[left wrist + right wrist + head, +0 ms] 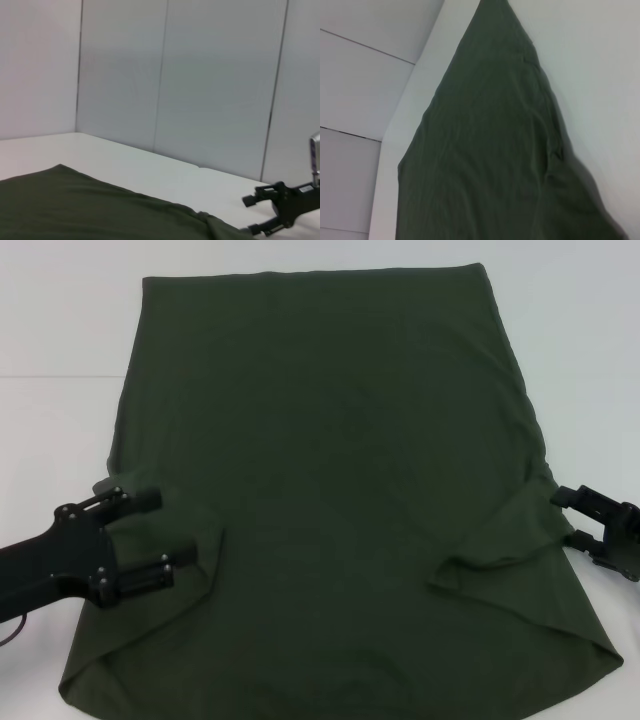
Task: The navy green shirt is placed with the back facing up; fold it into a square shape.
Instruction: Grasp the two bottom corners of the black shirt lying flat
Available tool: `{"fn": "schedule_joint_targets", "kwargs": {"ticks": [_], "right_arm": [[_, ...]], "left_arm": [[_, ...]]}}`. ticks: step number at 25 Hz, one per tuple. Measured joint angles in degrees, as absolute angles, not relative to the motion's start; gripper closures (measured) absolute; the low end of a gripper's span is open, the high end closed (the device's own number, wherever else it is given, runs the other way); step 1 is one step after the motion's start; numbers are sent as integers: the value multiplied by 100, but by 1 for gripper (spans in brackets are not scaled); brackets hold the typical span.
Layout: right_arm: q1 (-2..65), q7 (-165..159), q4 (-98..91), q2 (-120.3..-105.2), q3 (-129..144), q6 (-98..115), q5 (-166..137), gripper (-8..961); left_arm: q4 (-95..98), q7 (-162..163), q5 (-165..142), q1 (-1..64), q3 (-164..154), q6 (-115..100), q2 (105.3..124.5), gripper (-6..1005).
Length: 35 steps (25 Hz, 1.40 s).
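The shirt (340, 480) lies flat on the white counter (60, 320), plain side up, both sleeves already folded inward. The step in hand looks like the sleeve fold; next probably calls for folding the shirt's body. The left end effector (155, 540) rests open over the left sleeve, gripping nothing. The right end effector (572, 515) sits open at the shirt's right edge

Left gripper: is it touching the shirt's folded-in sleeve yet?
No. In the head view the left gripper overlaps the folded-in sleeve of the navy green shirt, fingers open, but it is well above the cloth.
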<state>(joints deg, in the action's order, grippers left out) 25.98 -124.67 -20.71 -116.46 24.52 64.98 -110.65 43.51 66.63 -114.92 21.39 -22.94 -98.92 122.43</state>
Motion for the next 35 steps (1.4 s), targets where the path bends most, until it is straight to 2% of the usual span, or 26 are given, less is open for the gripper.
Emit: {"fn": "schedule_joint_targets", "kwargs": {"ticks": [14, 35], "right_arm": [[2566, -12403, -2065, -11645, 2452, 6494, -11065, 29], [3021, -12330, -2065, -11739, 2582, 6327, -11031, 29]], "left_arm": [[4282, 6662, -11379, 2150, -2205, -9860, 12225, 165], [4280, 6662, -11361, 2126, -2156, -9870, 12215, 165]]}}
